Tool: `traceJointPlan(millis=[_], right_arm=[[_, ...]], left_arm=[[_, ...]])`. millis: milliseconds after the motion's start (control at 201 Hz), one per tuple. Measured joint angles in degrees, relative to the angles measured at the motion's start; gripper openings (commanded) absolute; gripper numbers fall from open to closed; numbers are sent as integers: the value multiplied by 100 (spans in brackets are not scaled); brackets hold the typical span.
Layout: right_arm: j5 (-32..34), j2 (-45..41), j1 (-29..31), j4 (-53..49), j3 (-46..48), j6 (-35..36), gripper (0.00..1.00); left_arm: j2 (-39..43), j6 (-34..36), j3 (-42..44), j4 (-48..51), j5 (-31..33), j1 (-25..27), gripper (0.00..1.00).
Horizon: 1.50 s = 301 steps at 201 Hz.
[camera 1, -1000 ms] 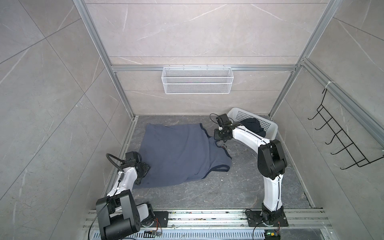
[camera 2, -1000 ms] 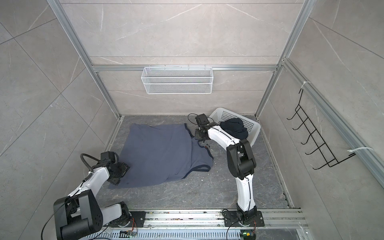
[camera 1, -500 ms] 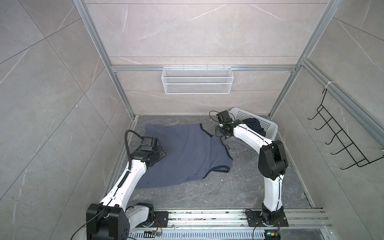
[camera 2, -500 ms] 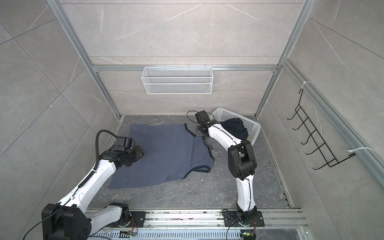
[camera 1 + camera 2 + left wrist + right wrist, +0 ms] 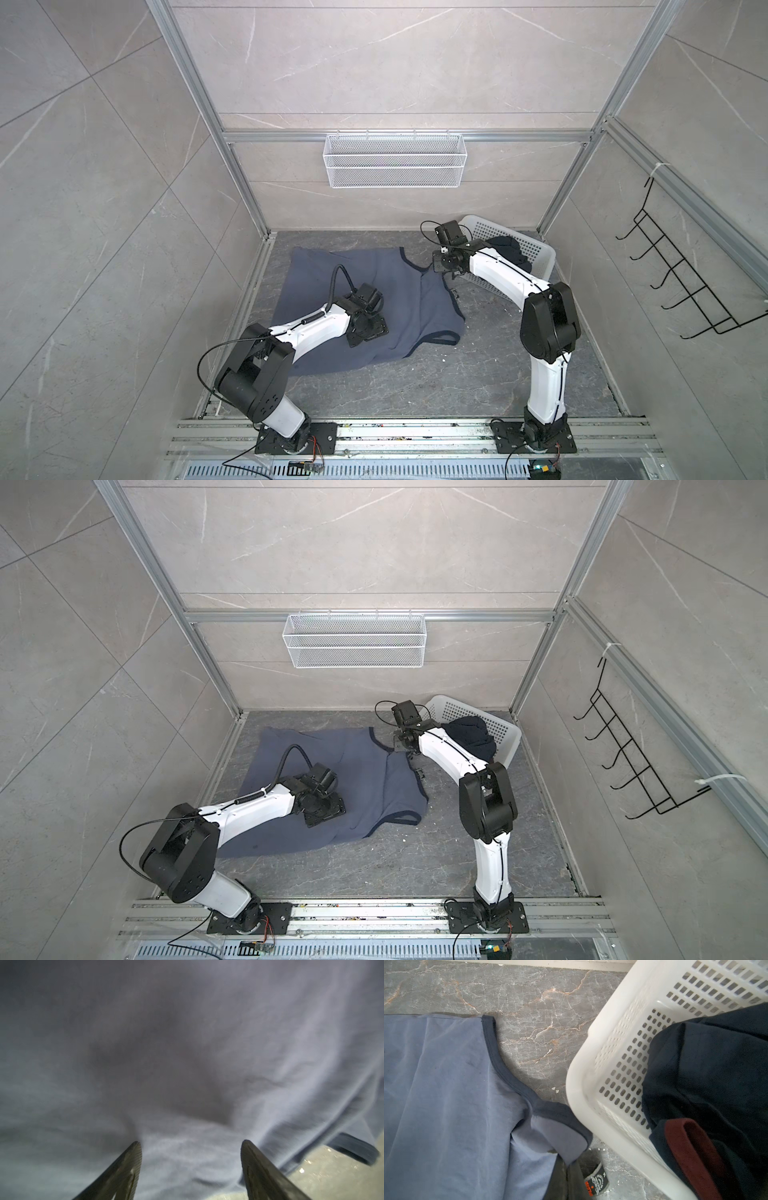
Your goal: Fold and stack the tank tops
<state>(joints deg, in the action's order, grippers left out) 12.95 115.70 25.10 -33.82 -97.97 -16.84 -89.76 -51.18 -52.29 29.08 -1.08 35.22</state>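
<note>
A slate-blue tank top (image 5: 407, 299) (image 5: 365, 771) lies spread flat on the grey floor in both top views. My left gripper (image 5: 368, 332) (image 5: 322, 808) (image 5: 191, 1144) hangs over its middle, pointing down, jaws open with only cloth (image 5: 187, 1043) below them. My right gripper (image 5: 451, 274) (image 5: 409, 748) (image 5: 566, 1167) is shut on the top's dark-edged shoulder strap (image 5: 560, 1126), close to the basket. The dark navy tank top (image 5: 509, 249) (image 5: 469, 733) (image 5: 706, 1064) with maroon trim lies bunched in the white perforated basket (image 5: 536, 253) (image 5: 505, 729) (image 5: 591, 1074).
The basket stands tilted in the back right corner. A white wire shelf (image 5: 394, 166) hangs on the back wall and a black hook rack (image 5: 685, 282) on the right wall. Metal rails (image 5: 395, 432) run along the front. A small label (image 5: 596, 1180) lies beside the strap.
My left arm has swung from the top's left edge in over its middle, gripper still open. The right gripper has stayed almost still, shut on the strap.
</note>
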Motion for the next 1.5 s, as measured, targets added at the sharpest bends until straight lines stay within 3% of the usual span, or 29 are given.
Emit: traceJointPlan(millis=[194,498,692,801,906,976,1180,1324,1498], right_arm=[[17,0,0,0,2,28,0],[-157,24,7,2,-7,175,0],[-240,146,144,-87,-28,107,0],[-160,146,201,-240,63,-101,44],[-162,66,199,-293,345,-157,62],[-153,-153,212,-372,647,-170,68],[-378,-1687,420,-498,1832,-529,64],[-1010,-3042,680,-28,3585,-1390,57],[-1696,-3331,1027,599,4986,-2378,52]], left_arm=[[293,-173,693,-212,160,-125,77],[1676,-74,1843,-94,299,-1340,78],[2081,-13,2041,367,413,-1655,78],[2124,26,2055,378,354,-1681,78],[1985,164,1967,361,192,-1685,78],[1797,269,1797,361,90,-1685,78],[1672,579,1292,343,-13,-1685,80],[1735,730,1202,350,4,-1685,80],[1862,868,1200,424,160,-1690,80]])
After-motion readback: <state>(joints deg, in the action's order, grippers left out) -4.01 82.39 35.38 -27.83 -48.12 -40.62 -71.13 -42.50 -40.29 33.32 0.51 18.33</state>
